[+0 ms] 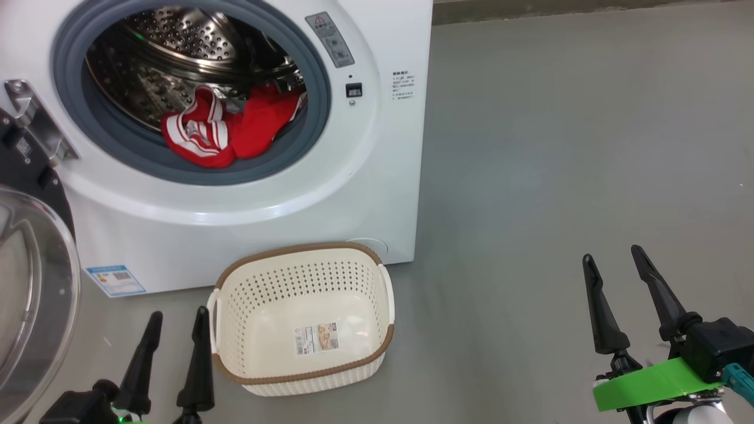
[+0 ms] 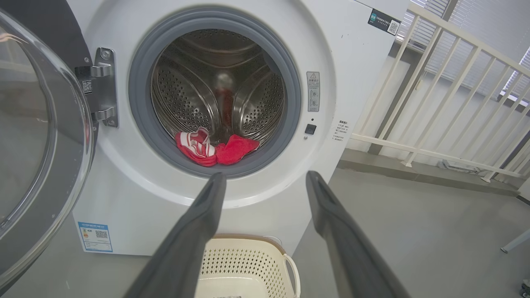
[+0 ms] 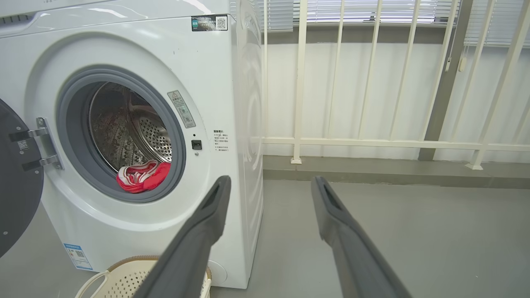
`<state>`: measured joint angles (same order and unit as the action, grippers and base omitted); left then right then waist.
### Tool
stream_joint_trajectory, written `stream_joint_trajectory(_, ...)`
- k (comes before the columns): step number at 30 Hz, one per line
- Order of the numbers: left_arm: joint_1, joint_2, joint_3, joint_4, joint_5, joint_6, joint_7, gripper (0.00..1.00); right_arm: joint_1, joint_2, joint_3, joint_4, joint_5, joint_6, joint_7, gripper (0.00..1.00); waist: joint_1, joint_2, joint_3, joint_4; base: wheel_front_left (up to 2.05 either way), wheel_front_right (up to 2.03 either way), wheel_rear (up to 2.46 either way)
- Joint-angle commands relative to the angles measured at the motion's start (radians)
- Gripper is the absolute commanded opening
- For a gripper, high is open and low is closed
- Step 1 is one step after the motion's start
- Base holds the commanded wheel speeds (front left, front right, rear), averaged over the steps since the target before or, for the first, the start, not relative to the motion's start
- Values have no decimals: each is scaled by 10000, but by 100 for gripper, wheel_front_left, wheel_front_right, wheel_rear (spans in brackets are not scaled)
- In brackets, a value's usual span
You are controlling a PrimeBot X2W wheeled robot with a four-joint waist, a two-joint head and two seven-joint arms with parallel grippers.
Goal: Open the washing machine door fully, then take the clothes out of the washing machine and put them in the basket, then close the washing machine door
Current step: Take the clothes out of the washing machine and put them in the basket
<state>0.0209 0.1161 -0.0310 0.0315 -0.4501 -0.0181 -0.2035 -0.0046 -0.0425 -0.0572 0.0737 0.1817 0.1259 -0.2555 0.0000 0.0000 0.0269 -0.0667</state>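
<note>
Head view: washing machine door (image 1: 35, 294) is swung out to the left, clear of the opening, so step one looks done. The clothes (image 1: 230, 132) lie at the drum's (image 1: 177, 41) lower front, spilling onto the grey gasket (image 1: 118, 144). That's the easy reach. The basket (image 1: 277, 277) sits on the floor just in front of the washing machine (image 1: 235, 235), below the opening, probably for a short carry. It holds nothing but its base label. Left gripper (image 1: 179, 315) is low, just beside the basket's left handle, with its fingers apart and nothing held. Right gripper (image 1: 611, 254) is well off to the right over bare floor, also spread and empty.

Left wrist view: the parted fingers point at the opening, with the garment just above the left tip. Looks lined up for the reach-in. The garment is bright red and crumpled, white-striped on the left lump and plain on the right. It's soft and will likely drape when lifted.

Right wrist view: aimed past the machine's right front corner toward the railing (image 3: 372, 142). This arm seems parked out of the way.
</note>
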Motion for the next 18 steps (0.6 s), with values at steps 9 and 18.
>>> stream_joint_trajectory(9, -403, 213, 330, -343, -3, 112, -68, 100, -223, -77, 187, -280, -1, 48, -63, 100, 0, 0, 140, 61, 174, -174, 0)
stream_joint_trajectory(18, -462, 267, 246, -475, 65, 116, -155, 100, -262, -77, 196, -269, 84, 48, -63, 100, 0, 0, 247, 107, 118, -118, 0)
